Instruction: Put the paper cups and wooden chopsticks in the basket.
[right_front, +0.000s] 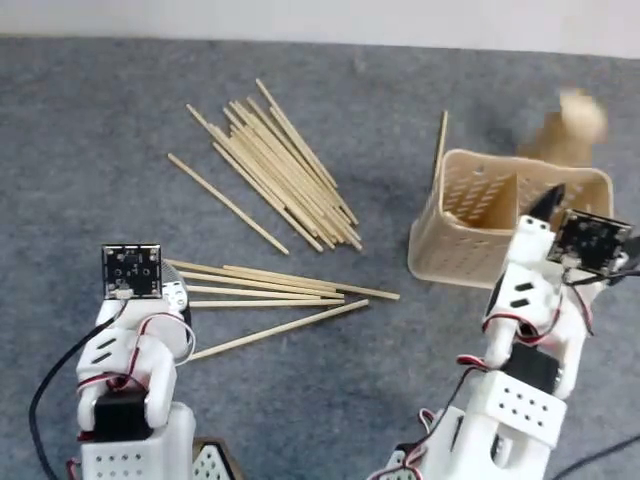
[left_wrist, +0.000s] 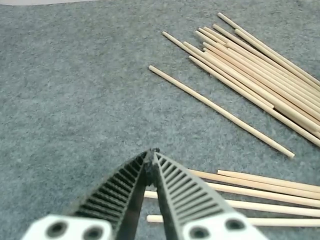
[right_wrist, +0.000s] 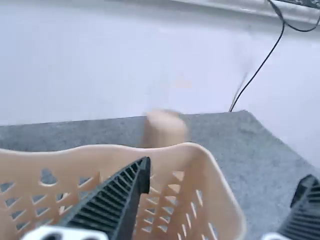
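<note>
My left gripper (left_wrist: 151, 154) is pinched shut on nothing, right beside the loose chopsticks (left_wrist: 270, 181). The right gripper (right_wrist: 225, 180) is spread wide over the basket (right_wrist: 100, 150) rim, with a blurry paper cup (right_wrist: 165, 127) just behind.

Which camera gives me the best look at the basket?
The high view: the basket is mostly in sight there, with its rim, pierced walls and inner divider. The right wrist view catches a close stretch of its rim and pierced wall. The left wrist view looks at chopsticks instead.
</note>
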